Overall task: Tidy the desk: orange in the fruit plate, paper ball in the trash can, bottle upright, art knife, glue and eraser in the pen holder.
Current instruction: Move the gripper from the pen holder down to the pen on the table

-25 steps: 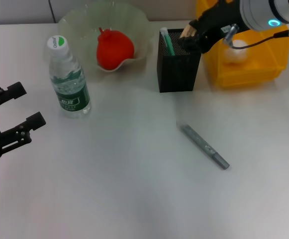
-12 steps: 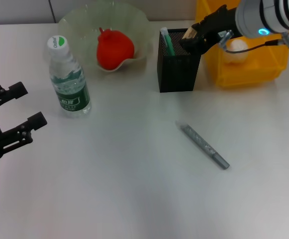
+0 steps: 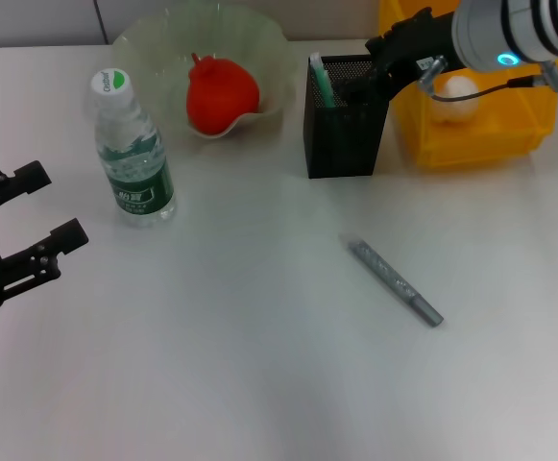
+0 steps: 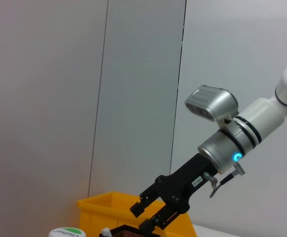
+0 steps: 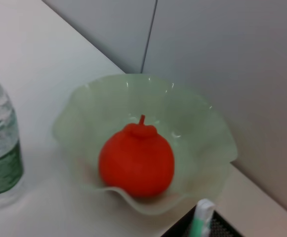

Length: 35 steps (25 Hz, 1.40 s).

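Observation:
My right gripper [image 3: 367, 69] hovers open over the black mesh pen holder [image 3: 346, 130], with nothing between its fingers; it also shows in the left wrist view [image 4: 150, 215]. A green-and-white glue stick [image 3: 321, 81] stands in the holder. The eraser is hidden. The grey art knife [image 3: 397, 282] lies on the table in front of the holder. The orange [image 3: 221, 93] sits in the pale green fruit plate [image 3: 163, 38]. The bottle [image 3: 133, 154] stands upright. The paper ball [image 3: 456, 91] lies in the yellow trash can [image 3: 480, 139]. My left gripper [image 3: 43, 206] is open and empty at the left edge.
The right wrist view shows the orange [image 5: 136, 160] in the plate [image 5: 202, 128], the bottle [image 5: 0, 148] beside it and the glue stick's top [image 5: 201, 219]. The white table runs bare around the knife.
The tan eraser that my right gripper held over the pen holder is gone from its fingers, which have opened. The left arm has not moved.

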Motion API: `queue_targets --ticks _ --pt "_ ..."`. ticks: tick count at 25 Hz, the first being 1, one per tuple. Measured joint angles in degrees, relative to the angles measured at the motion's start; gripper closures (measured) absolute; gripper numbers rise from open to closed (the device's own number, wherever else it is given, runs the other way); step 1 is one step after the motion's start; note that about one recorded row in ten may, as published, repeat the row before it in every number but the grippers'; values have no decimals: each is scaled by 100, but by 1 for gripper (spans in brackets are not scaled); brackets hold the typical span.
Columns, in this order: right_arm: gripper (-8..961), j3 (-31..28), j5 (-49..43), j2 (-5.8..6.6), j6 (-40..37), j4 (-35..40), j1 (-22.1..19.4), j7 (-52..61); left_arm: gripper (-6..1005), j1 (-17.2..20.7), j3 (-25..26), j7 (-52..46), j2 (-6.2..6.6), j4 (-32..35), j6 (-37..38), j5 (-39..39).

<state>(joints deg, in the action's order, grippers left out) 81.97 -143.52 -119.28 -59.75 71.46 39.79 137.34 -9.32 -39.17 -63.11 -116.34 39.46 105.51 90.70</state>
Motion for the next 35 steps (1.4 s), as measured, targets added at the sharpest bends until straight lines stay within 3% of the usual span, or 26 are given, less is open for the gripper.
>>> queue_targets --ticks 4,10,17,24,35 --pt "292 -14 -50 -5 -770 666 -126 449 196 -22 -21 0 28 0 2 0" --pt "293 13 -281 -2 -2206 1696 -189 1443 196 -42 -42 17 46 42 40 25" --pt "294 177 -314 -2 -3453 1739 134 2356 196 -83 -47 58 82 95 81 170" --pt "295 855 -927 -24 -3366 915 322 2908 196 -143 -47 62 125 123 112 170" --pt "296 1195 -857 -34 -2468 -639 584 2900 195 -254 -3 62 80 80 50 380"
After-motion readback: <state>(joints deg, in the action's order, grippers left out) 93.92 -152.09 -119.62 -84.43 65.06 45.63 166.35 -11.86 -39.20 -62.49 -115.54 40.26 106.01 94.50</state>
